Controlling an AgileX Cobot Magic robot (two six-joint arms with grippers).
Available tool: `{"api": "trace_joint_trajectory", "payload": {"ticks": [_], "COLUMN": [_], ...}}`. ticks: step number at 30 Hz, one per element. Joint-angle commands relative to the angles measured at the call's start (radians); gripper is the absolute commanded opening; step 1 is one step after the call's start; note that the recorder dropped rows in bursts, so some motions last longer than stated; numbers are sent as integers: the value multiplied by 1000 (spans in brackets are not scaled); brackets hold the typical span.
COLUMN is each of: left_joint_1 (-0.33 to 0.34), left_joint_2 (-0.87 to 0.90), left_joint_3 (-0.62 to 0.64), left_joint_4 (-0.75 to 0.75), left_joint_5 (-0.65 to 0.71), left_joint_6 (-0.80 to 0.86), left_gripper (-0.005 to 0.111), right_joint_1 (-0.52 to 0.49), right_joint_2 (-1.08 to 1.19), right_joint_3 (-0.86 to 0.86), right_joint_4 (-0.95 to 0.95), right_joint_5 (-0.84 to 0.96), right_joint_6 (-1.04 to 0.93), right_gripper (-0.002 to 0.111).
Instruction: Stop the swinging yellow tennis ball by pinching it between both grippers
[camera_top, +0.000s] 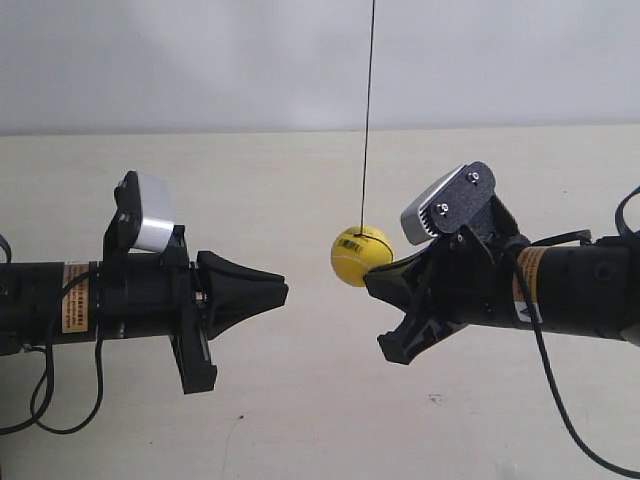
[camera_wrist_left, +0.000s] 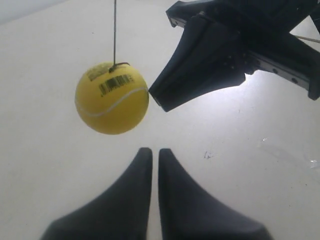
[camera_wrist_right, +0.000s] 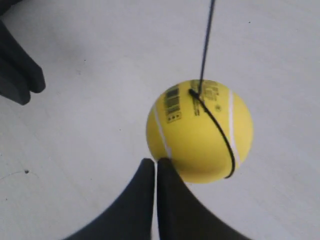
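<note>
Hanging from a thin dark string (camera_top: 368, 120) over the pale worktop (camera_top: 300, 420), between the two pincers: yellow tennis ball (camera_top: 361, 256). At its side, tip touching or just shy, hard to tell: right pincer (camera_top: 369, 282). Apart from it, pointing its way: left pincer (camera_top: 284, 292). Both closed to a hairline slit, clamping nothing. Plain in the wrist views, a mere smear from outside: barcode sticker (camera_wrist_left: 116, 82). String's upper end out of frame.

Tennis ball (camera_top: 361, 256) between both jaws
</note>
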Motion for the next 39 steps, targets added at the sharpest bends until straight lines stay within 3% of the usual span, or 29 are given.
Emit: {"api": "trace_joint_trajectory", "payload": {"ticks": [1, 9, 19, 39], "left_joint_1": [-3, -3, -3, -3], "left_joint_2": [-2, 94, 94, 94], "left_joint_3": [-3, -3, -10, -10], "left_joint_4": [4, -40, -40, -74], "left_joint_5": [5, -55, -55, -21], "left_joint_6": [-8, 45, 45, 49], "left_gripper": [5, 5, 5, 5], "right_joint_1": [2, 2, 39, 39], "right_joint_2": [-10, -10, 48, 48], "right_joint_3": [-1, -1, -1, -1], "right_joint_4": [7, 2, 0, 2], "right_joint_5": [3, -9, -91, -93], "right_joint_6": [-3, 38, 13, 11], "right_gripper": [0, 0, 0, 0]}}
